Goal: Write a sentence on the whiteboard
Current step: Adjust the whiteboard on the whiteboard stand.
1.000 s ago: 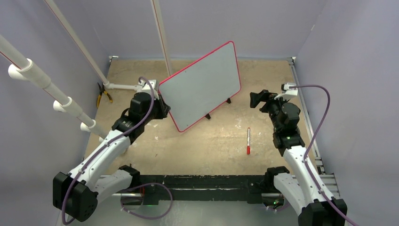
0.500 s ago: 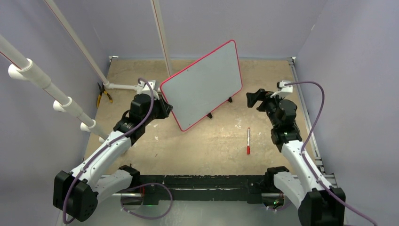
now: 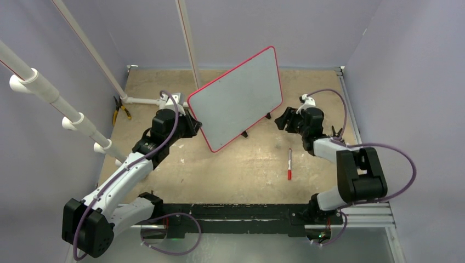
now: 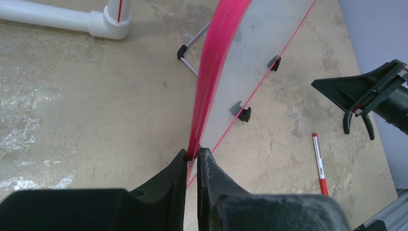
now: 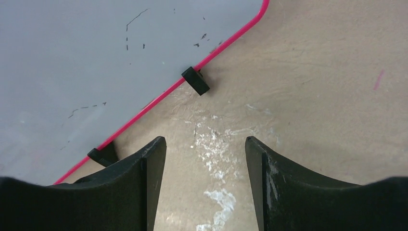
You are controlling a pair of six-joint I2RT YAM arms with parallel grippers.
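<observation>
Whiteboard (image 3: pixel 236 98) rim pinched in left tool (image 4: pixel 192 155); right tool (image 5: pixel 205 144) agape nearby, apart.

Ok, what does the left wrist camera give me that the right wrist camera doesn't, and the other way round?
Left wrist only: the left gripper shut on the whiteboard at its red rim, the red marker lying on the table, and a white pipe.
Right wrist only: the board's face with faint dark marks, and the right gripper open above the table, holding nothing.
Both: that red rim, the board's black feet and the table.
</observation>
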